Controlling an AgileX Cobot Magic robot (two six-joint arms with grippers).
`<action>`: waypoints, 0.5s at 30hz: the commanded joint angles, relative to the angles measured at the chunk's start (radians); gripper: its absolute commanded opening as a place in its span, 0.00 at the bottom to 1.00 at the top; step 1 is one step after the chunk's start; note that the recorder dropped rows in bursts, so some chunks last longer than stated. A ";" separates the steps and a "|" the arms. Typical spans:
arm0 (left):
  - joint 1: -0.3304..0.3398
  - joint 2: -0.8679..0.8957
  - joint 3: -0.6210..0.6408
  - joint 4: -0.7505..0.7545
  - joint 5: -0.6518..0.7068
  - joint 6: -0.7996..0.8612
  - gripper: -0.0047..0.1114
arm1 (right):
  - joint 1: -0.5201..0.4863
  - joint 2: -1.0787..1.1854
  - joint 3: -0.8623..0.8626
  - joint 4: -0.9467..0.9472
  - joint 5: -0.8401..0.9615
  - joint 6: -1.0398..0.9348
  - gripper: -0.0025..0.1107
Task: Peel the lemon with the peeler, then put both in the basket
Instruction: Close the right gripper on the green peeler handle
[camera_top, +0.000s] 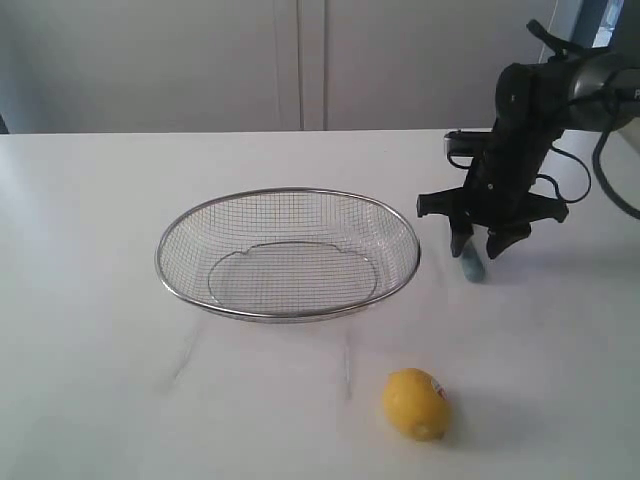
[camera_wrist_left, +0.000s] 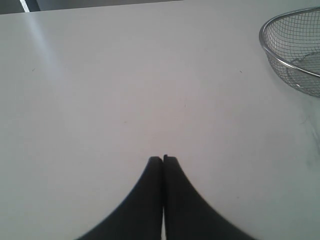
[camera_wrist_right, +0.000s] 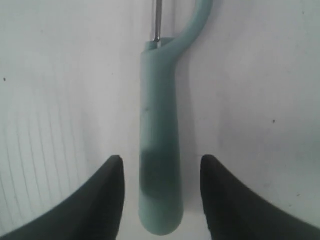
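Fingers of the right gripper (camera_top: 480, 245) are spread apart at the right of the exterior frame, one on each side of the pale teal handle of the peeler (camera_wrist_right: 159, 125), which lies flat on the table (camera_top: 100, 350). Nothing is gripped yet, and the straddle appears meant to let the handle be pinched across its width. The lemon (camera_top: 416, 403) is seen unpeeled at the lower centre-right, apart from the basket (camera_top: 160, 262), which sits empty mid-frame. The left gripper (camera_wrist_left: 163, 159) is pressed together over bare table, holding nothing.
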 joint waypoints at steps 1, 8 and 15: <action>-0.008 -0.005 0.002 0.000 0.000 -0.002 0.04 | 0.001 0.002 -0.005 0.005 -0.010 0.009 0.42; -0.008 -0.005 0.002 0.000 0.000 -0.002 0.04 | 0.001 0.002 -0.005 0.005 -0.025 0.009 0.42; -0.008 -0.005 0.002 0.000 0.000 -0.002 0.04 | 0.001 0.002 -0.005 0.005 -0.045 0.009 0.41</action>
